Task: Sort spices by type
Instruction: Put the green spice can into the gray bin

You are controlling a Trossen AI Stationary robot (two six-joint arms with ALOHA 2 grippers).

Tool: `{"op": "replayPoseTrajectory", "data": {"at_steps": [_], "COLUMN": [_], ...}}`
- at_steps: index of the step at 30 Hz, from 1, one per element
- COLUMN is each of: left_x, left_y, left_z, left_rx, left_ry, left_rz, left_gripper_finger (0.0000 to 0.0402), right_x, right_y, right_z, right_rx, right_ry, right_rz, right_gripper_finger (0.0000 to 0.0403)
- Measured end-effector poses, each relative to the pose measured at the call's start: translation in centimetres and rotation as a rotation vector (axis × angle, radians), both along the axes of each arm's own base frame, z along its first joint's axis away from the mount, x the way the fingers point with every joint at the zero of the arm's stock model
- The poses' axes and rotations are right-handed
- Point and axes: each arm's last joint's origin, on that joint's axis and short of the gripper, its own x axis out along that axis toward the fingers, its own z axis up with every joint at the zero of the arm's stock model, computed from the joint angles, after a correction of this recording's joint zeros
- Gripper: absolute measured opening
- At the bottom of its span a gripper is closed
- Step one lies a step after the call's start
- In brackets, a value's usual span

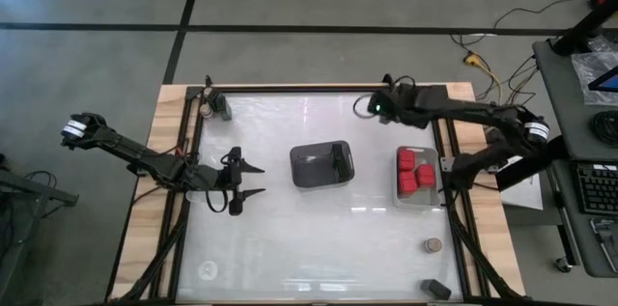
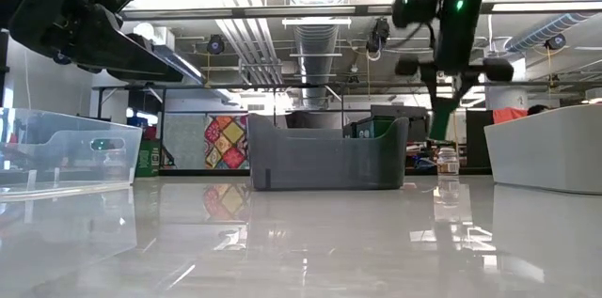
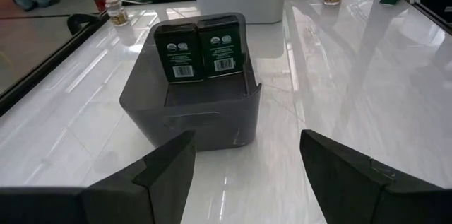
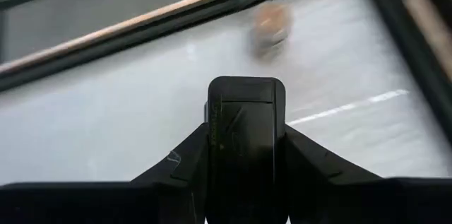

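My right gripper (image 1: 375,106) hangs over the table's far edge, shut on a dark spice block (image 4: 246,125). In the low view the block (image 2: 441,101) shows above a small tan-topped jar (image 2: 448,160). A grey bin (image 1: 322,163) at mid-table holds two dark labelled blocks (image 3: 199,49) standing against its wall. A white tray (image 1: 431,198) at the right holds several red blocks (image 1: 415,171). My left gripper (image 3: 247,160) stands open just left of the grey bin, with nothing between its fingers. My right gripper pinches the dark block between its two fingers, one on each of two opposite sides (image 4: 220,150). The fingers slant downward. The block sticks out past the fingertips and hangs clear of the table.
Another tan-topped jar (image 1: 432,244) stands near the table's right edge. A loose dark block (image 1: 436,289) lies at the near right corner. A clear tray (image 2: 66,148) shows at the left of the low view. Bare table lies between the grey bin and the near edge.
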Motion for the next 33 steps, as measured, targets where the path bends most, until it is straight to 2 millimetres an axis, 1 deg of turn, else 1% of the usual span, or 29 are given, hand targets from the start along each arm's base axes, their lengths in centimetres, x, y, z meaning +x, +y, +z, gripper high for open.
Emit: {"op": "replayPoseTrajectory", "data": {"at_steps": [3, 5, 10, 13, 18, 23, 28, 33], "left_x": [0.0, 0.0, 0.0, 0.0, 0.0, 0.0, 0.0, 0.0], "left_y": [0.1, 0.2, 0.2, 0.2, 0.2, 0.2, 0.2, 0.2], "left_z": [0.1, 0.1, 0.1, 0.2, 0.2, 0.2, 0.2, 0.2], "left_rx": [0.007, 0.016, 0.014, 0.014, 0.015, 0.015, 0.016, 0.018], "left_ry": [-0.013, -0.018, -0.020, -0.021, -0.020, -0.020, -0.020, -0.019], "left_rz": [0.029, 0.062, 0.074, 0.074, 0.074, 0.074, 0.073, 0.073], "left_gripper_finger": [0.0239, 0.0239, 0.0239, 0.0239, 0.0239, 0.0239, 0.0239, 0.0239], "right_x": [1.4, 2.8, 7.0, 9.6, 13.8, 17.2, 19.4, 21.1], "right_y": [2.9, 4.8, 8.7, 10.4, 12.5, 14.1, 15.5, 16.6], "right_z": [0.9, 1.6, 3.6, 4.8, 6.3, 7.5, 8.3, 7.9], "right_rx": [-0.016, -0.032, -0.075, -0.079, -0.078, -0.084, -0.087, -0.066], "right_ry": [-0.041, -0.071, -0.084, -0.045, 0.031, 0.033, -0.003, -0.019], "right_rz": [0.096, 0.167, 0.324, 0.400, 0.495, 0.583, 0.653, 0.705], "right_gripper_finger": [0.0126, 0.0128, 0.0124, 0.0125, 0.0129, 0.0125, 0.0130, 0.0125]}}
